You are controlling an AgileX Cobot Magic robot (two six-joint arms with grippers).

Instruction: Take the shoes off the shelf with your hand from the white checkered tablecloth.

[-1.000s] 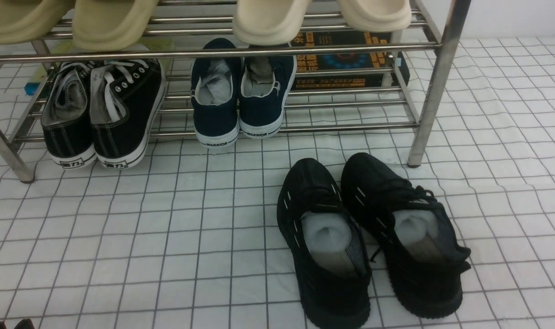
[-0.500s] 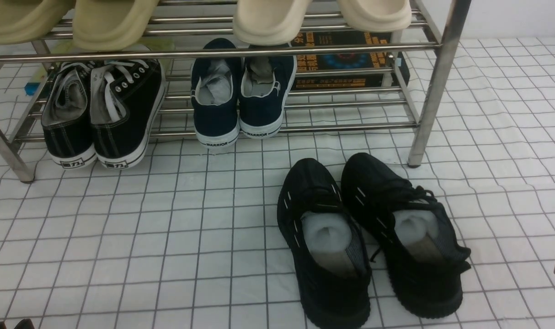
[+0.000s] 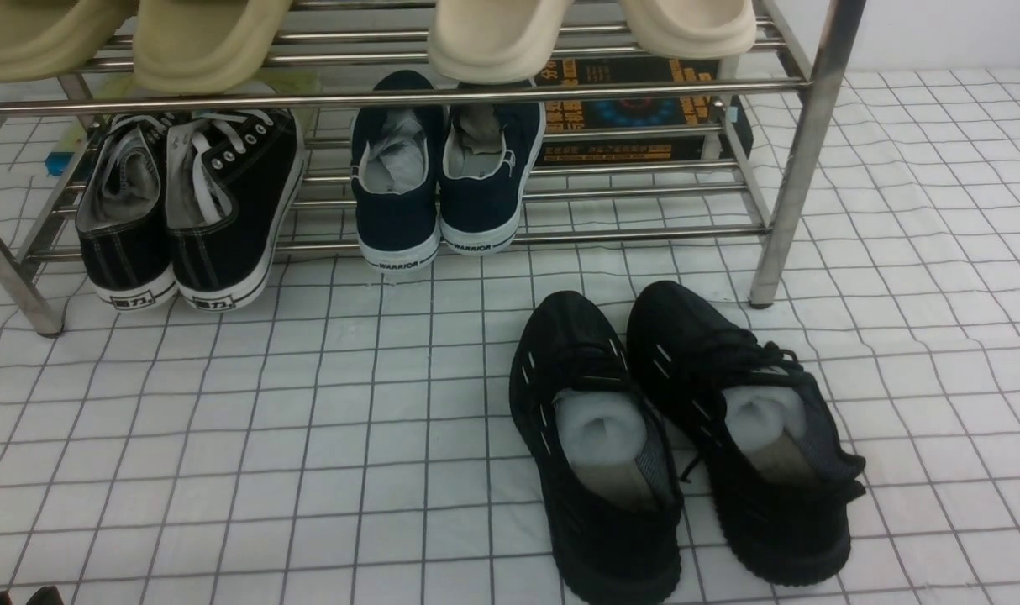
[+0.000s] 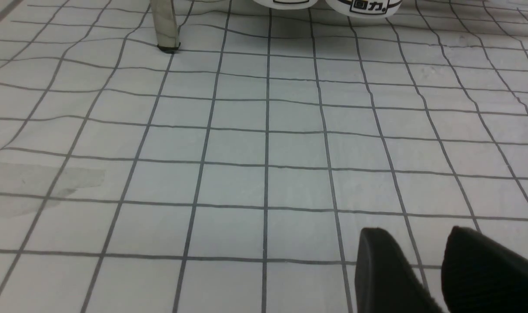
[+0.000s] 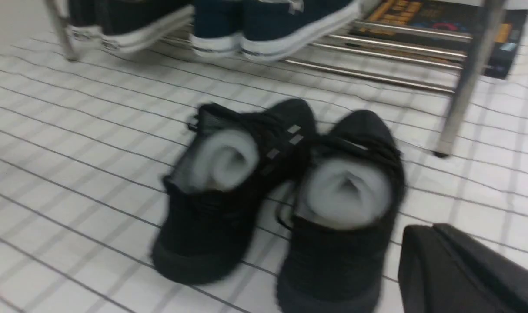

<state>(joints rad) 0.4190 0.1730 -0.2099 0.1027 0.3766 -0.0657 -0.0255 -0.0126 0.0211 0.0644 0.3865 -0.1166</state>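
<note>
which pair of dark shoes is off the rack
The all-black knit sneakers with white paper stuffing, on the checkered cloth; the white-soled pairs sit on the steel rack.

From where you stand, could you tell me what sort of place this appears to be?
Probably a staged shoe-tidying setup: a steel shoe rack holding sneakers and slippers, standing on a white checkered tablecloth, with black shoes in front.

Shoes (image 3: 678, 437): all black w/ white dash marks, white stuffing. Tablecloth (image 3: 266, 437): white w/ thin dark grid. Shelf (image 3: 800, 151): shiny silver.
</note>
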